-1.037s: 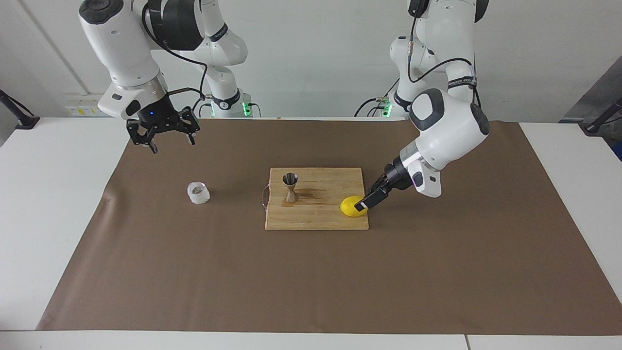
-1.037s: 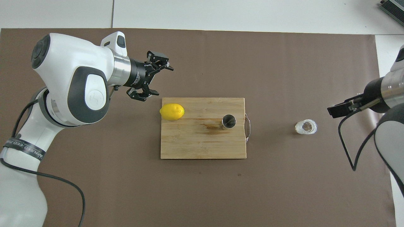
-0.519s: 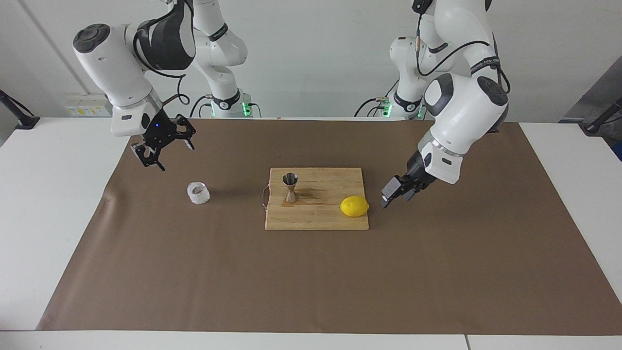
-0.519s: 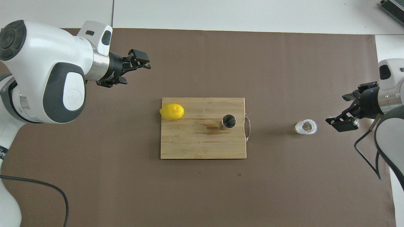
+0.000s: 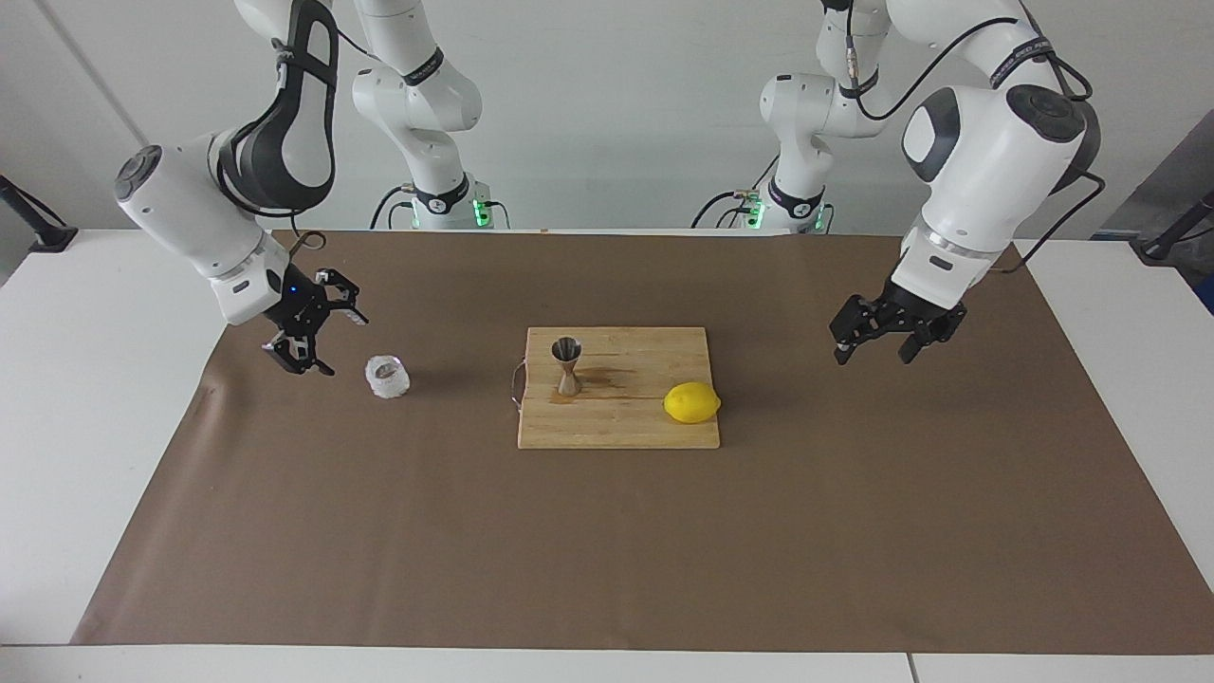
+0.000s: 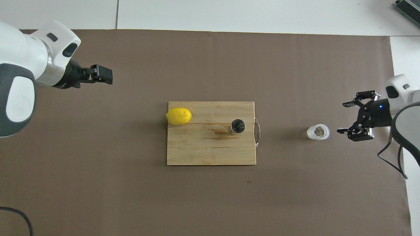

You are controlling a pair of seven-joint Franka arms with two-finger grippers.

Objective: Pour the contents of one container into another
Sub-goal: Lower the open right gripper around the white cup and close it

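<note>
Glass cup [image 5: 387, 377] sits on the brown mat [image 5: 607, 550], toward the right arm's end of the table. It is small, squat and bumpy, and it stands upright with its mouth up. It is apart from the wooden board [image 5: 621, 422], which lies in the middle of the mat. The steel jigger [image 5: 567, 365] stands upright on the board, near the edge with the metal handle [image 5: 515, 384], the edge that faces the glass cup. A yellow lemon [image 5: 691, 402] lies on the board too, at the end toward the left arm, well apart from the jigger. The right gripper [image 5: 310, 332] is still well above the table near the glass cup, on the side away from the board. Its two fingers are spread wide and hold nothing, and they do not touch the cup. In the overhead view the right gripper [image 6: 356, 119] points at the glass cup [image 6: 318, 131] from close by. The left gripper [image 5: 887, 334] is up in the air over the bare mat at the left arm's end, well apart from the board and the lemon. Its fingers are spread apart and hold nothing. In the overhead view the left gripper [image 6: 101, 74] is seen side-on, so its fingers look like one dark block there.
</note>
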